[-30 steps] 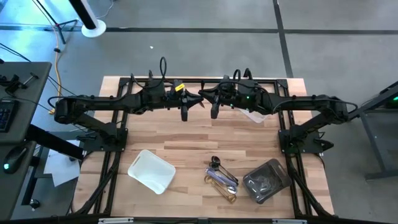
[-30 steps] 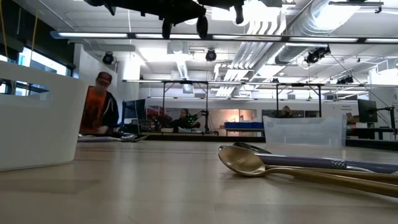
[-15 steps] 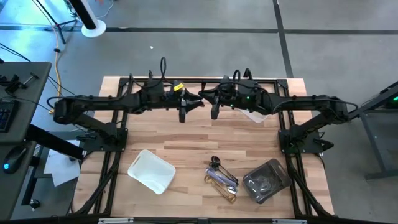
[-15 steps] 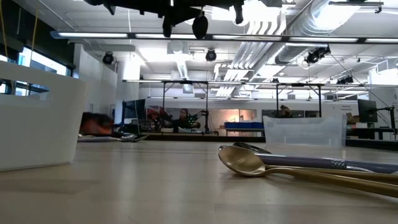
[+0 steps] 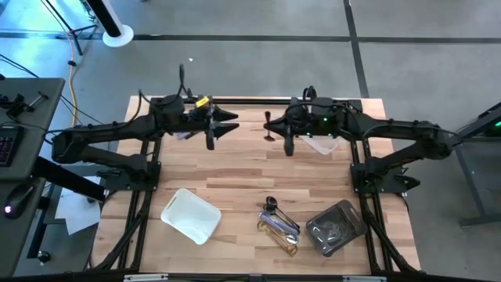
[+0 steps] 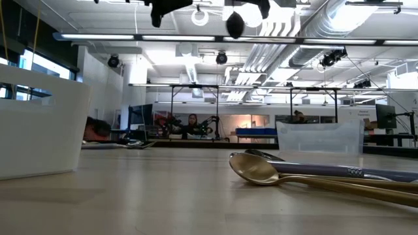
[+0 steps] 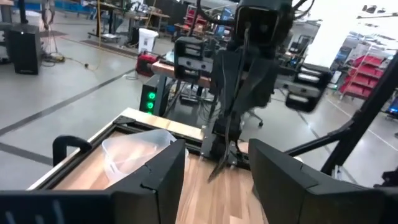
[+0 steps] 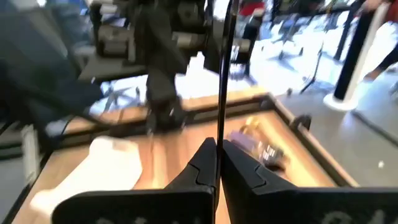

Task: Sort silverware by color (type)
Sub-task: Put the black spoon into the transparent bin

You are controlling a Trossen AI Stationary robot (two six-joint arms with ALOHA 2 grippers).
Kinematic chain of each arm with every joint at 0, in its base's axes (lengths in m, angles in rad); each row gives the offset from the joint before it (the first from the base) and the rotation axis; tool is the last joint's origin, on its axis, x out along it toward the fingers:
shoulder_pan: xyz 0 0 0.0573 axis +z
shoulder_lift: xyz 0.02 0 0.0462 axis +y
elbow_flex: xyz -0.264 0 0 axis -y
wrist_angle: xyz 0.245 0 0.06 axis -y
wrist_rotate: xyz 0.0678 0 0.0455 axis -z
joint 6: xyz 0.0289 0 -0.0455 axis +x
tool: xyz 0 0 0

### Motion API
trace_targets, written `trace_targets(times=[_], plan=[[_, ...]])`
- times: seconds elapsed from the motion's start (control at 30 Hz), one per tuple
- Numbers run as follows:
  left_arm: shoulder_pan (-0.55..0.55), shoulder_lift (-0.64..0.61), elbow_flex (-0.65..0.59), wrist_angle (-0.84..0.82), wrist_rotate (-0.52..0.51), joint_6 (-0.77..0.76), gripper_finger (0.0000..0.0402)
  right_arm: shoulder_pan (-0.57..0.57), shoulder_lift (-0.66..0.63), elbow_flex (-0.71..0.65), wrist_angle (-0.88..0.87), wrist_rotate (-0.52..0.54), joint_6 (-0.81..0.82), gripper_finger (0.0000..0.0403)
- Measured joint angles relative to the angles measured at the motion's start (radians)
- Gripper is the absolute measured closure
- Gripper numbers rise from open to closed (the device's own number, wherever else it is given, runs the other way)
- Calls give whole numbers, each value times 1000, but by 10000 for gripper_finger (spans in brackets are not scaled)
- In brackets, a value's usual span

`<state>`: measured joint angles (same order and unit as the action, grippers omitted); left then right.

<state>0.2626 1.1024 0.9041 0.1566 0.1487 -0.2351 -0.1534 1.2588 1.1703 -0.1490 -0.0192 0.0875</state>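
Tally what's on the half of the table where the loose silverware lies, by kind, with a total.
White tray: 1
Grey tray, with utensils in it: 1
Pile of loose silverware: 1 (pieces overlap too much to count)
Total: 3

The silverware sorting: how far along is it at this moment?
Little looks done: the mixed gold, silver and dark metal spoons lie piled on the wooden table. White plastic tray looks empty; dark tray holds some. A dark spoon is in the right hand: both arms hover at the far edge.
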Motion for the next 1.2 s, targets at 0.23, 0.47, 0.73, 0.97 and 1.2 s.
trace_targets(times=[0.23, 0.47, 0.73, 0.97, 1.2], plan=[[-9, -78, -100, 108, 3, -42, 236, -10, -165, -144, -10, -53, 56, 403], [-45, -109, -125, 114, 6, -33, 236, 27, -272, -330, 246, -65, 94, 403], [-55, -108, -125, 120, 7, 7, 234, 30, -265, -335, 247, -70, 64, 403], [-55, -108, -125, 150, 6, 3, 234, 30, -266, -335, 243, -71, 69, 403], [-55, -108, -125, 163, 6, 3, 234, -44, -265, -250, 40, -35, 186, 403]])
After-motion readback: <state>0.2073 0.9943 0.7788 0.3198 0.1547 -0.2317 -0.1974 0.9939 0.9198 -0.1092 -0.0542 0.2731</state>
